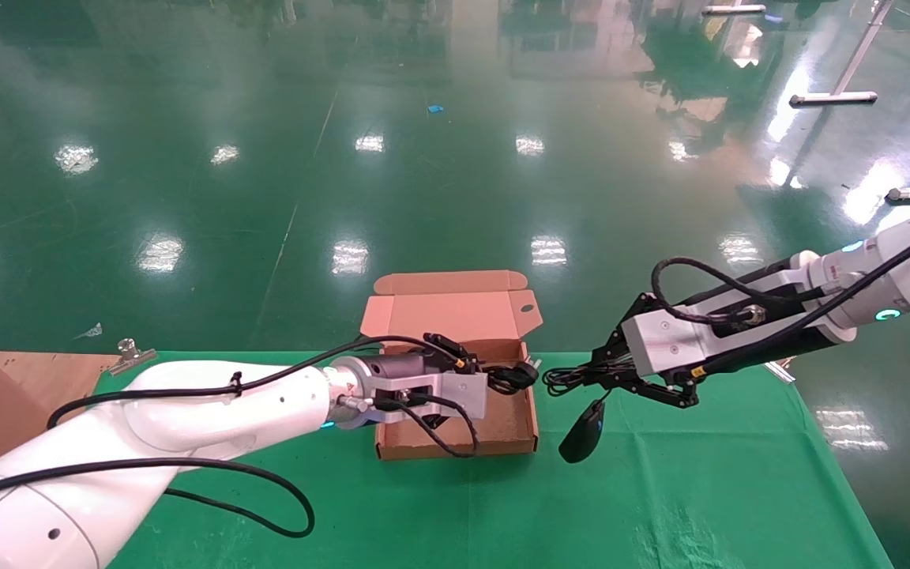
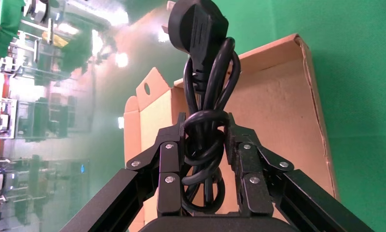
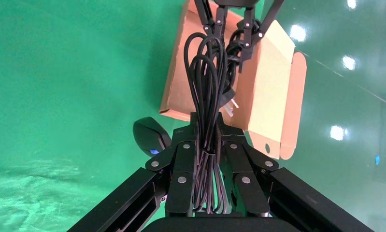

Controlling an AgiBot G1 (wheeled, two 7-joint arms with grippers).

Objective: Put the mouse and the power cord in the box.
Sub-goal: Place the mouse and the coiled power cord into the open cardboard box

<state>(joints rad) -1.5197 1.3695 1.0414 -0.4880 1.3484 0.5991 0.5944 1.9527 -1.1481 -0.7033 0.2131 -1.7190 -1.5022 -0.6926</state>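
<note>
Cardboard box open on green cloth; above its tray, left gripper clamped on coiled power cord; just beside box, right gripper pinching bundled thin cable, mouse dangling below.

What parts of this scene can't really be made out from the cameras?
- Head view: the left gripper, shut on the power cord, and its arm cover much of the box floor.
- Right wrist view: the right gripper, shut on the thin cable bundle, hides part of the hanging mouse.
- Left wrist view: the cord's lower end is cut off by the gripper body.
</note>
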